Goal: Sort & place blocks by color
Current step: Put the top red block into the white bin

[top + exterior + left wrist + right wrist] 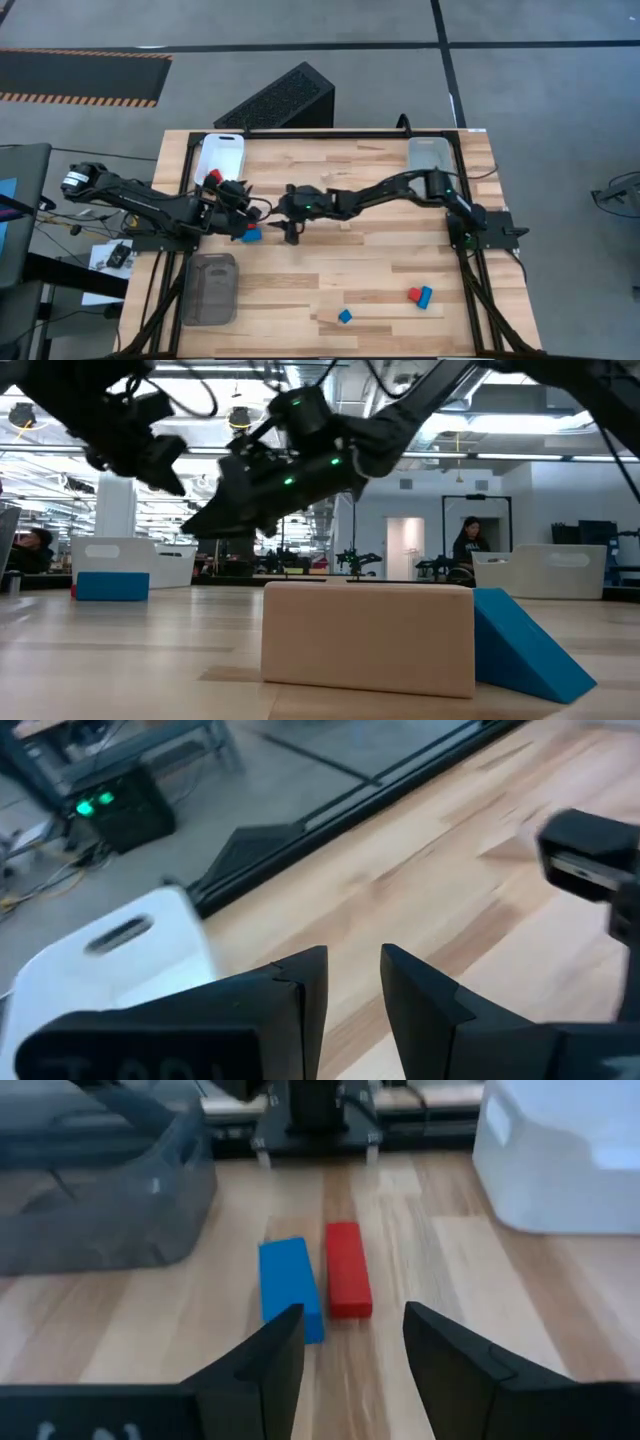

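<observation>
- The white tray [220,155] serves as the landmark; it sits at the table's far left corner, and a small red shape [213,177] shows right at its near edge, though whether that is a block resting in the tray or on the table cannot be told
- The left gripper [352,982] hangs just beside the near edge of the white tray, its fingers slightly parted with only bare wood showing between them, so it carries nothing
- The right gripper [352,1342] reaches toward the white tray from the table's middle, fingers spread and empty, aimed at a blue block [291,1287] and a red block [347,1268] lying side by side, nearly touching, a little nearer than the tray
- The grey tray [209,288], nearer along the same left side as the white tray, shows no block inside that can be made out; the clear tray [431,156] at the far right corner likewise looks unfilled
- Well apart from the white tray, toward the near right part of the table, a red and blue pair [419,295] and a lone blue block [345,316] lie loose
- A plain wood block [368,638] with a blue wedge [528,645] against it also rests on the table, unsorted
- Judged from this, sorting has barely begun: at most one red piece is placed, and most blocks are left to sort
</observation>
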